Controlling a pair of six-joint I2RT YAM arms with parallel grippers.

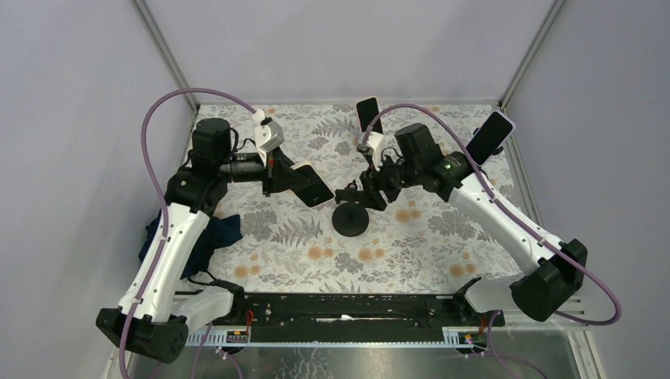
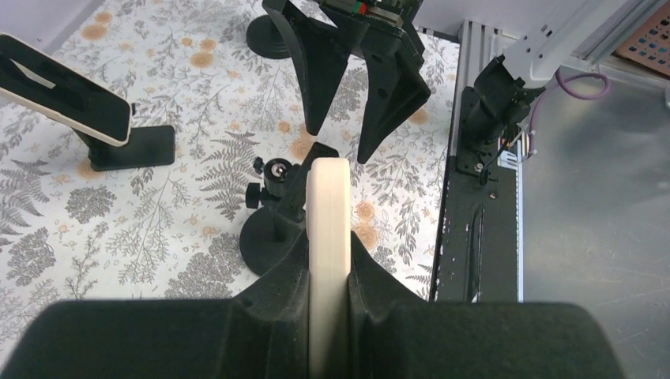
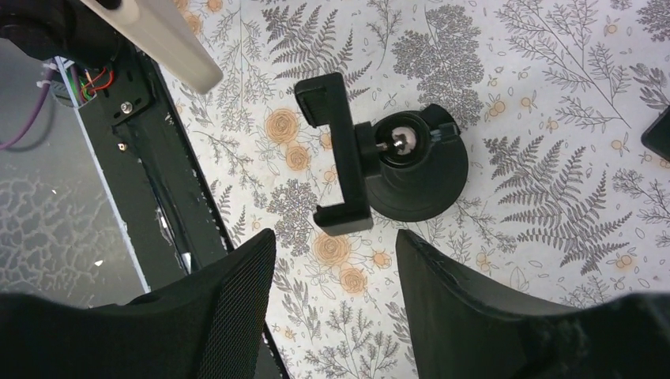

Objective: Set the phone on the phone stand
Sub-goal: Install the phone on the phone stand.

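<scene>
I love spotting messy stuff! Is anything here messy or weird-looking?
Yes, one thing. A dark blue cloth lies crumpled at the left edge of the flowery table, partly under the left arm. It looks out of place, like something left behind. Nothing else looks spilled or broken.

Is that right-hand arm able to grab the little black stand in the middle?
Probably yes. The right gripper hangs open just above the phone stand, nothing between them; the phone in the left gripper is off to one side.
</scene>
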